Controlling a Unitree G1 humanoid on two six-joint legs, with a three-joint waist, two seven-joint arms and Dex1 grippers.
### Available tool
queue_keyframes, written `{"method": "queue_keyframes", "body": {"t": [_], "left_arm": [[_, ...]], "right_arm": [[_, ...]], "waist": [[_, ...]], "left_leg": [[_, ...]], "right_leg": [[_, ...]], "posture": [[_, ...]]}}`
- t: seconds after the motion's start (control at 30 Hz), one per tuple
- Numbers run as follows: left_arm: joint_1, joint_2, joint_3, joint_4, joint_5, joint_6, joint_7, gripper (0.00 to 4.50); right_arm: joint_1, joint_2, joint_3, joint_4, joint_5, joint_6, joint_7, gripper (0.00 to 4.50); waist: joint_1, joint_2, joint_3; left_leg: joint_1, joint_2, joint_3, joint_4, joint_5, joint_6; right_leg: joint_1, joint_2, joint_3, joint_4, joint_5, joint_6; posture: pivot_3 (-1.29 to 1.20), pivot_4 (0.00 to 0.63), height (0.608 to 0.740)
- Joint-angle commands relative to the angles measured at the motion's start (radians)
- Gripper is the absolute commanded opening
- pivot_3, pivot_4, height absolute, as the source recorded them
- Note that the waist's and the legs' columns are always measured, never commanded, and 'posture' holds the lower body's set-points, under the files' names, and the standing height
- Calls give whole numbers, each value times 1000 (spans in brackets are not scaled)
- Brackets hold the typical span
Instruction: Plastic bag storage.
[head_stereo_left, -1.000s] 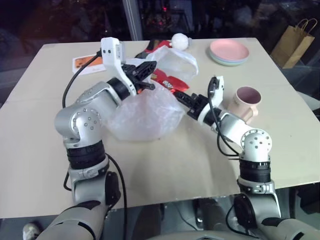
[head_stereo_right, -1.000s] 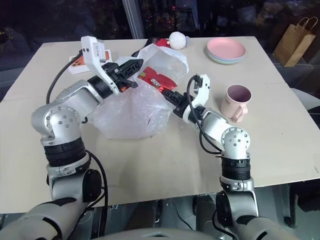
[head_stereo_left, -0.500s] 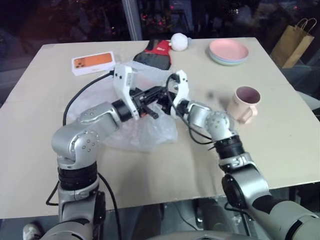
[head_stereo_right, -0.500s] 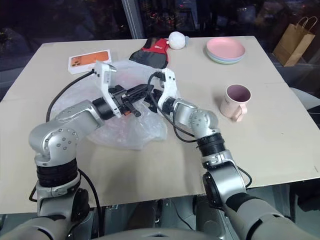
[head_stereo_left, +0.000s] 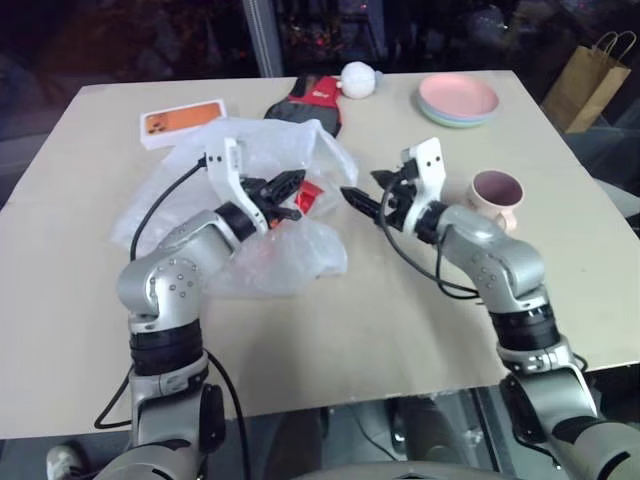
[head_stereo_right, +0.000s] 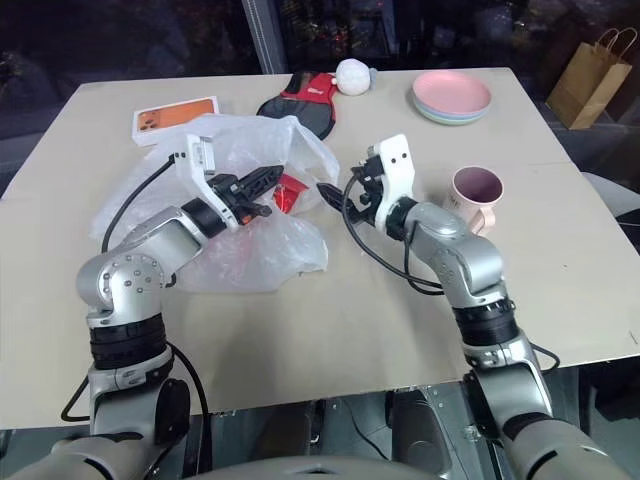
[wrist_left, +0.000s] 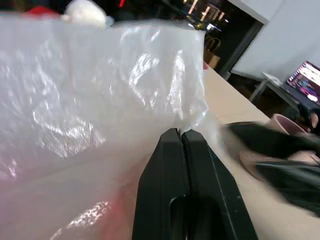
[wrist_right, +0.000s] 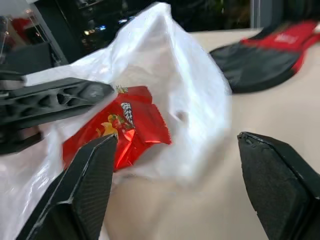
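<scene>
The plastic bag (head_stereo_left: 250, 215), a thin whitish crinkly film, lies spread on the table's left half, with one edge lifted. My left gripper (head_stereo_left: 294, 184) is shut on that lifted edge; in the left wrist view the film (wrist_left: 90, 100) is pinched between the closed fingertips (wrist_left: 176, 137). A shiny red snack packet (wrist_right: 125, 125) shows against the film just past the left fingers. My right gripper (head_stereo_left: 365, 196) hovers a short way to the right of the bag, open, with nothing between its wide-apart fingers (wrist_right: 85, 190).
A pink mug (head_stereo_left: 495, 195) stands just right of the right arm. Stacked pastel plates (head_stereo_left: 458, 100), a white ball (head_stereo_left: 357, 78), a black-and-red pouch (head_stereo_left: 310, 100) and an orange-and-white box (head_stereo_left: 182, 122) lie along the far side. A brown paper bag (head_stereo_left: 590, 85) stands beyond the table's right corner.
The right gripper let go of the red snack packet, opened wide and drew back to the right. The left gripper sank with the film, and the bag settled lower and flatter on the table.
</scene>
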Motion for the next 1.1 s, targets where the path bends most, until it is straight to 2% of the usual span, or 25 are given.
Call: {"method": "queue_keyframes", "body": {"t": [0.03,0.13,0.27,0.37,0.4,0.53,0.73,0.83,1.0,1.07,1.1], "left_arm": [[-33,10,16,4,-24,-31,-28,0],[-46,5,7,7,-34,-26,-40,0],[-62,-1,-3,18,-36,-27,-43,0],[-84,7,-32,67,-8,-46,-70,0],[-93,7,-37,83,-3,-52,-74,0],[-110,2,-57,106,9,-66,-89,0],[-120,12,-67,106,27,-78,-90,0],[-119,19,-59,92,29,-75,-78,0],[-103,29,-52,67,21,-66,-68,0],[-100,31,-51,63,18,-65,-65,0],[-99,32,-50,60,16,-64,-64,0]], "right_arm": [[36,-131,-88,-256,-12,73,-17,4484],[94,-283,-148,-420,-103,164,-94,4484],[167,-355,-238,-556,-139,312,-173,4484],[261,-325,-352,-658,-138,507,-233,4484],[295,-281,-383,-666,-136,558,-254,4484],[342,-170,-393,-569,-168,532,-296,4484],[327,-189,-332,-318,-243,340,-256,4484],[312,-219,-335,-246,-255,287,-222,3681],[316,-254,-346,-237,-236,254,-166,1198],[323,-262,-348,-260,-225,251,-145,401],[327,-264,-351,-278,-216,251,-134,401]], "waist": [[6,0,0],[13,0,0],[14,-1,0],[19,-1,0],[20,-1,0],[18,-1,-1],[20,-1,0],[20,-1,0],[20,-1,0],[21,-1,0],[21,-1,0]], "left_leg": [[-1,-1,0,1,0,0],[-2,-2,0,3,0,0],[0,-1,0,3,0,0],[0,-1,0,3,0,0],[0,-1,0,3,0,0],[0,-1,1,5,0,0],[0,-1,1,8,0,0],[0,-1,1,8,0,0],[0,-1,1,8,0,0],[0,-1,1,8,0,0],[0,-1,1,8,0,0]], "right_leg": [[0,-1,0,0,0,0],[1,-2,0,-1,0,0],[1,-1,0,0,0,0],[1,-1,0,1,0,0],[1,-1,0,1,0,0],[2,-1,2,0,0,0],[3,-1,2,1,0,1],[3,-1,2,1,0,1],[3,-1,2,1,0,1],[3,-1,2,1,0,1],[3,-1,2,1,0,1]], "posture": [[0,150,740],[0,150,740],[0,150,740],[0,150,740],[0,150,740],[0,150,740],[0,150,740],[0,150,740],[0,150,740],[0,150,740],[0,150,740]]}}
